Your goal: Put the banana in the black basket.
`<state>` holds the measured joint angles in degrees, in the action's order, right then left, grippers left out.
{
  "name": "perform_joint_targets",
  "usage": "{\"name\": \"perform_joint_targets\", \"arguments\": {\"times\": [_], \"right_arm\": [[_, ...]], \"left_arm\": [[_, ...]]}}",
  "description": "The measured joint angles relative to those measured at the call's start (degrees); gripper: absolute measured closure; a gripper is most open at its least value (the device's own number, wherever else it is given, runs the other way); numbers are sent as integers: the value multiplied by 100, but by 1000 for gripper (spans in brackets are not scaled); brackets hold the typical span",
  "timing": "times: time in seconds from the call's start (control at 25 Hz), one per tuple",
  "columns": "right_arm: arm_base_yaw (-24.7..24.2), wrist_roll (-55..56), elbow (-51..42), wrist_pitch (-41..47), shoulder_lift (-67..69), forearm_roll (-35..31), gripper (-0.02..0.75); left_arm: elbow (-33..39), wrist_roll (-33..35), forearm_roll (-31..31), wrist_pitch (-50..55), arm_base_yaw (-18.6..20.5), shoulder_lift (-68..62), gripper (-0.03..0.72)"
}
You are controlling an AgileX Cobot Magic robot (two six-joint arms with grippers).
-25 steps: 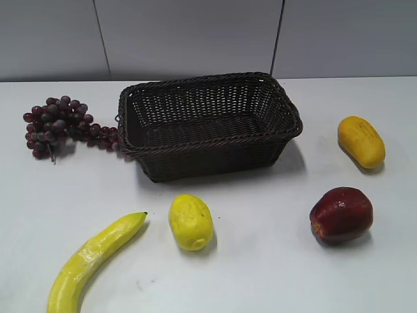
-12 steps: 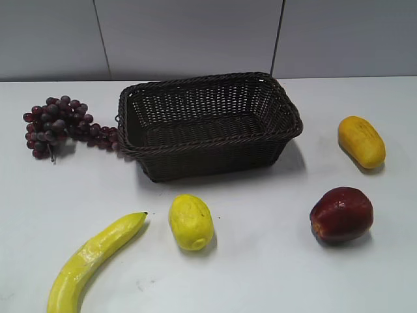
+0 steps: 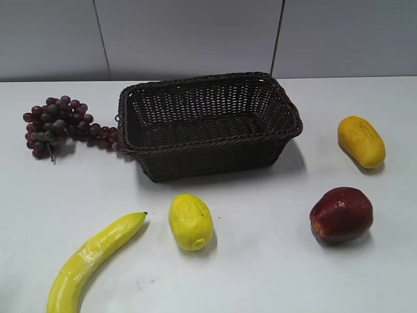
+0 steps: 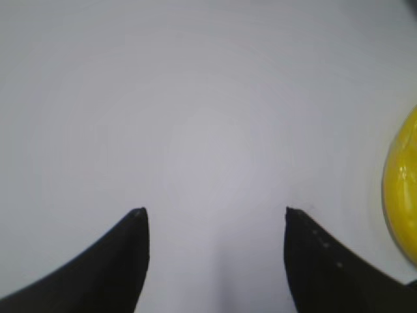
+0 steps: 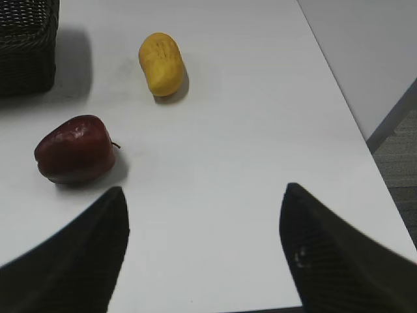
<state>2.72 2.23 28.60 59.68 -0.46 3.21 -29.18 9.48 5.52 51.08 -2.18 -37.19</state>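
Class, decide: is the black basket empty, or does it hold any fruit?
Empty. The black basket shows only bare woven floor and walls; the banana lies outside it on the table.

My left gripper (image 4: pixel 212 261) appears as two matte black fingers, each a broad wedge tapering to a pointed tip, with a few tiny pale specks along the inner edge of one finger (image 4: pixel 319 261). My right gripper (image 5: pixel 205 248) looks alike: two dark wedge-shaped fingers with a finely textured, slightly grainy surface and a small pale scuff on one finger (image 5: pixel 326 261).
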Motion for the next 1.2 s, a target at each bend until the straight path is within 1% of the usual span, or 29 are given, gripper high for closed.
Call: {"name": "perform_joint_targets", "arguments": {"times": [0.16, 0.28, 0.44, 0.6, 0.8, 0.92, 1.0, 1.2], "right_arm": [[0, 0, 0, 0, 0, 0, 187], [0, 0, 0, 0, 0, 0, 187], [0, 0, 0, 0, 0, 0, 187], [0, 0, 0, 0, 0, 0, 187], [0, 0, 0, 0, 0, 0, 187], [0, 0, 0, 0, 0, 0, 187], [0, 0, 0, 0, 0, 0, 187], [0, 0, 0, 0, 0, 0, 187]], "left_arm": [[-24, 144, 97, -196, -6, -724, 207], [-143, 251, 320, -381, -204, -1242, 207], [-325, 288, 431, -648, -830, -1912, 207], [-365, 194, 608, -965, -1624, -2608, 207], [-382, -115, 720, -1493, -2611, -3647, 207], [-470, -291, 731, -1685, -2992, -4289, 207], [-599, -368, 743, -1714, -3096, -4718, 207], [-993, -420, 757, -1702, -3118, -5490, 207]]}}
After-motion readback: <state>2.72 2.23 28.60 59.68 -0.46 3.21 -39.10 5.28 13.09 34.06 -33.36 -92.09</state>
